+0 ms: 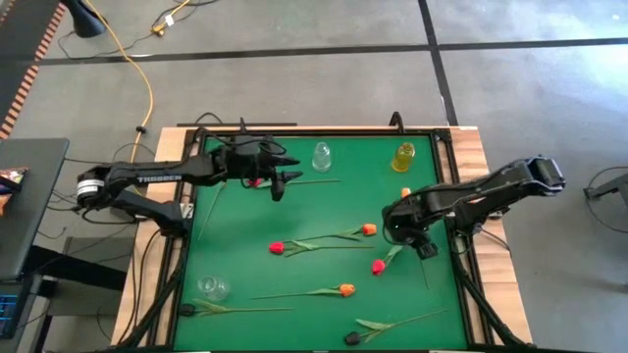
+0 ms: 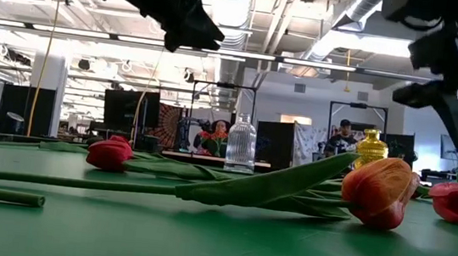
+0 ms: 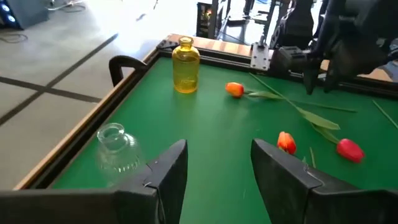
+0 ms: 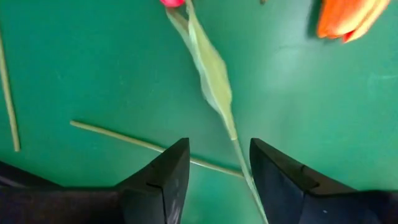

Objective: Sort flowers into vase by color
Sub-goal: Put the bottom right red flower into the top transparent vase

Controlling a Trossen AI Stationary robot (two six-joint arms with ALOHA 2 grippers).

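Observation:
Several artificial tulips lie flat on the green table (image 1: pixel 245 226). A red one (image 1: pixel 276 247) and an orange one (image 1: pixel 369 229) lie mid-table, another orange one (image 1: pixel 345 289) and two dark ones (image 1: pixel 186 310) (image 1: pixel 351 338) nearer the near edge. My right gripper (image 1: pixel 422 245) is open and hovers above the stem (image 4: pixel 239 146) of a red tulip (image 1: pixel 378 266); its fingers stand on either side without touching. My left gripper (image 1: pixel 280 186) is open in the air near the clear vase (image 1: pixel 321 155). A yellow vase (image 1: pixel 403 157) stands upright at the far edge.
A second clear vase (image 1: pixel 212 287) sits near the near left corner. Another orange tulip head (image 1: pixel 405 192) lies by the right arm. A loose stem (image 4: pixel 149 146) crosses under my right gripper. A raised dark frame (image 1: pixel 294 130) borders the table. People sit in the room behind (image 2: pixel 215 135).

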